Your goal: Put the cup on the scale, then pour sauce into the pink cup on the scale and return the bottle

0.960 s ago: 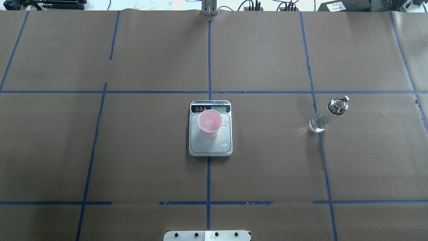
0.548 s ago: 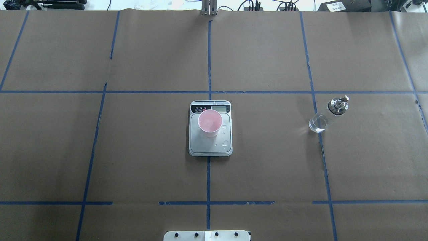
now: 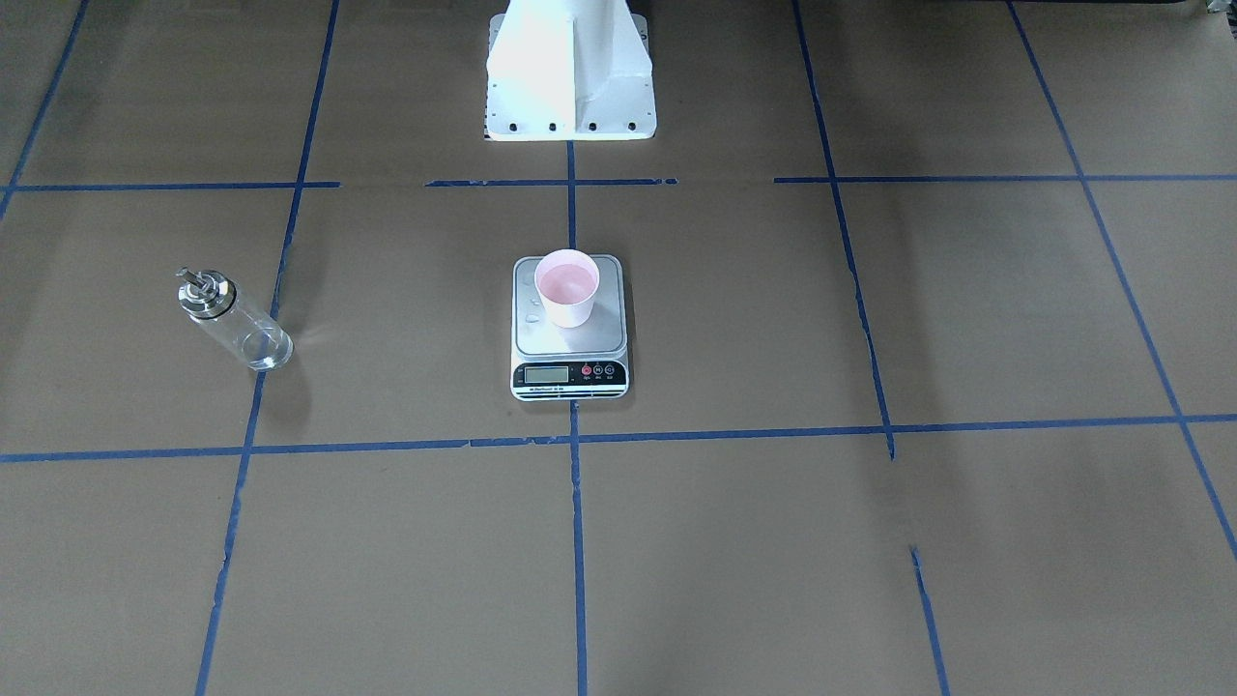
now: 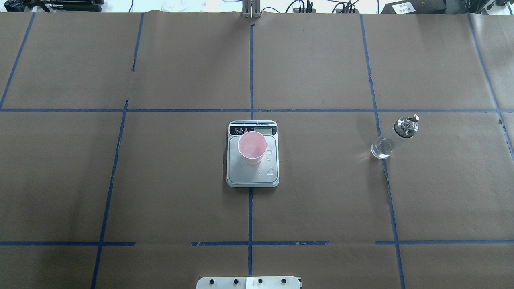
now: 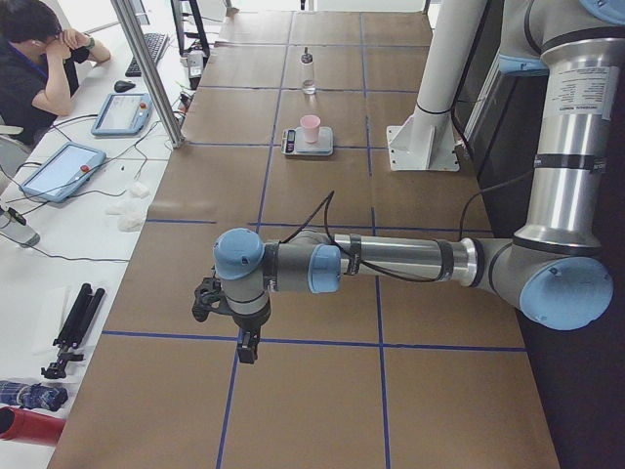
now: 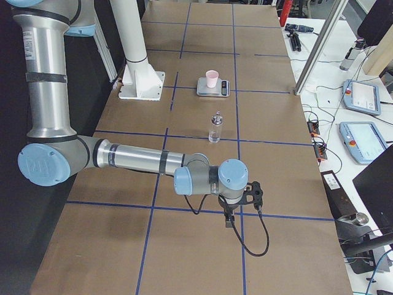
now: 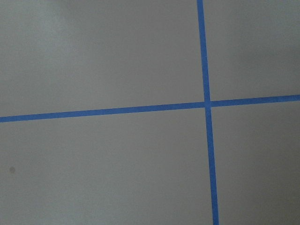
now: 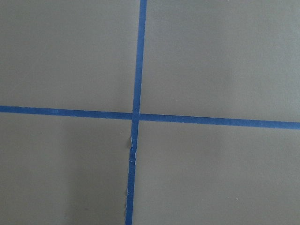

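Note:
The pale pink cup (image 4: pixel 252 147) stands upright in the middle of the scale (image 4: pixel 249 176), close to its black display strip. A few clear droplets (image 4: pixel 271 171) lie on the steel plate beside the cup. The clear glass bottle (image 4: pixel 391 138) with its silver cap and spout stands upright on the paper, far off on the robot's right, apart from everything. No coloured sauce shows in it. My left gripper (image 5: pixel 246 344) hangs over a tape crossing at the table's left end, and my right gripper (image 6: pixel 228 218) over one at the right end. Whether either is open, I cannot tell.
Brown paper with blue tape lines (image 4: pixel 250 72) covers the table. The white robot pedestal (image 3: pixel 570 68) stands behind the scale. A person (image 5: pixel 34 49) sits at a side desk with tablets (image 5: pixel 61 171) and cables. Another side desk holds tablets (image 6: pixel 363 138).

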